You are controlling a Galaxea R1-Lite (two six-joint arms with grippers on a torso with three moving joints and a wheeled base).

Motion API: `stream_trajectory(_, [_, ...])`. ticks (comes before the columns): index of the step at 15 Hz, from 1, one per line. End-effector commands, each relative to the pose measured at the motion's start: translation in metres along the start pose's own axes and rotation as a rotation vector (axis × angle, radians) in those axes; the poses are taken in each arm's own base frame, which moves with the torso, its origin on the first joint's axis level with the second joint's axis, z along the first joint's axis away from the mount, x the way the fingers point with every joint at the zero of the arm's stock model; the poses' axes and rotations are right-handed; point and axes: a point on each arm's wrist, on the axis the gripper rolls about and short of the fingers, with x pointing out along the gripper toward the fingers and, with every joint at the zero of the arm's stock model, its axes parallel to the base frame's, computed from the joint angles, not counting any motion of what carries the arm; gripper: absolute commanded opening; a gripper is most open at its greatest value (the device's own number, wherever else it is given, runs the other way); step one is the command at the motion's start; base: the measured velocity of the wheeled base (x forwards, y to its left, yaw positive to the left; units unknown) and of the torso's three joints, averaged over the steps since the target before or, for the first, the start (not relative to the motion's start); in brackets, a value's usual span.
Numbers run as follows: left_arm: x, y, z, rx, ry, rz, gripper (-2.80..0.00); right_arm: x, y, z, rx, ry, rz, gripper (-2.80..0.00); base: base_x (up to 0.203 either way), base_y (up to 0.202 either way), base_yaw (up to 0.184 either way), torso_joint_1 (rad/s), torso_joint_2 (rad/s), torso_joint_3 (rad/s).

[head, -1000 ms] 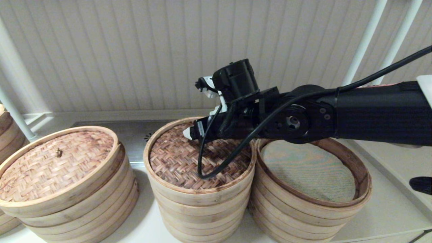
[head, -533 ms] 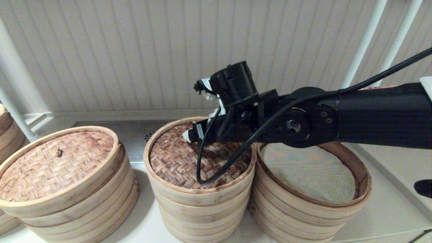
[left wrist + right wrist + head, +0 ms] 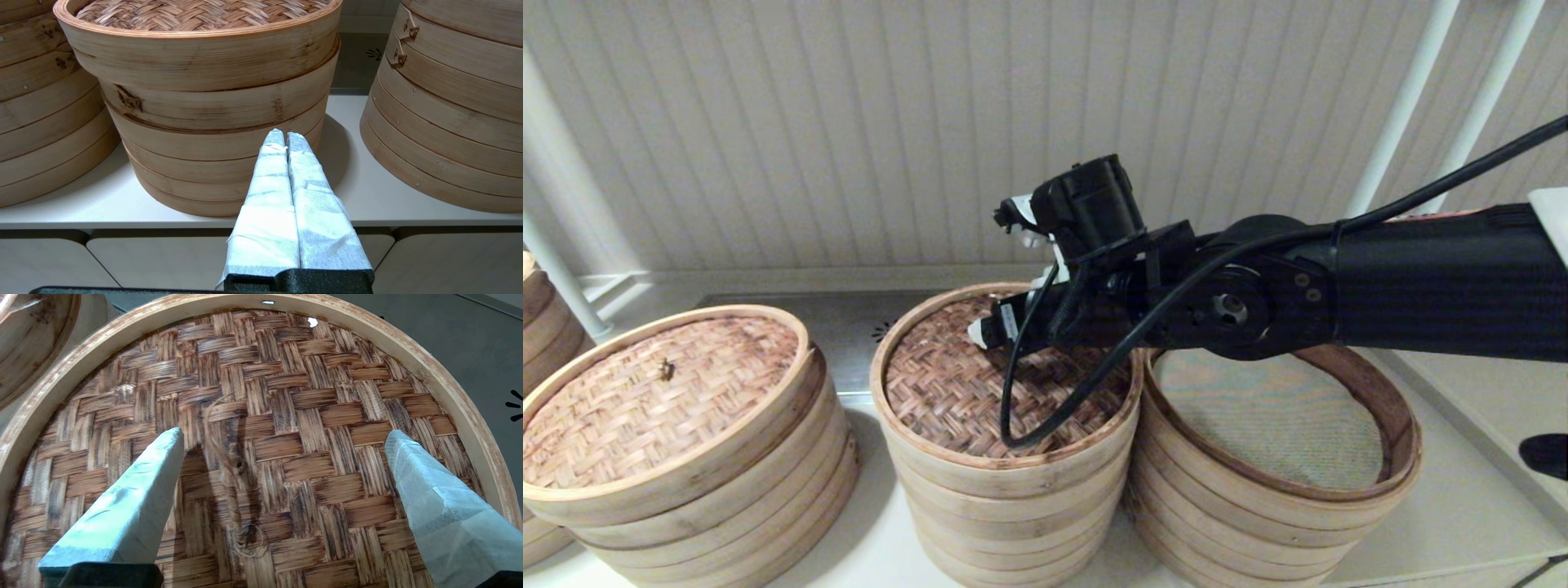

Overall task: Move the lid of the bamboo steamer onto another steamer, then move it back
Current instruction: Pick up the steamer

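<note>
No text, label or number can be read anywhere.

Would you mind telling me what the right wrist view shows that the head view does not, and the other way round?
Only the right wrist view shows the right gripper open, its fingers spread above the lid's thin twine loop handle. Only the head view shows the wider open steamer beside it, the pale-lidded stack, and the right arm reaching across. Both show the bamboo steamer lid seated on the middle stack.
</note>
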Motion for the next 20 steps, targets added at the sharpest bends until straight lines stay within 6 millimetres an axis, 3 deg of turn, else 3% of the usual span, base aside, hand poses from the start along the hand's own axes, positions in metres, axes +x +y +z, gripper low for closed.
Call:
stream_trajectory(1, [0.0,0.0,0.0,0.0,-0.001,0.0,-2.8,0.001,0.0,-0.001,0.001,0.004,-0.001,-2.8,0.0,0.0,0.0,0.0,0.0,0.0])
stream_trajectory(7, [0.0,0.0,0.0,0.0,-0.001,0.0,-2.8,0.004,0.006,-0.006,-0.01,0.021,0.01,-2.8,0.0,0.0,0.0,0.0,0.0,0.0])
stream_trajectory(20, [0.0,0.0,0.0,0.0,-0.001,0.0,-2.8,-0.008,0.005,0.005,-0.006,-0.022,0.011,-2.8,0.0,0.0,0.0,0.0,0.0,0.0])
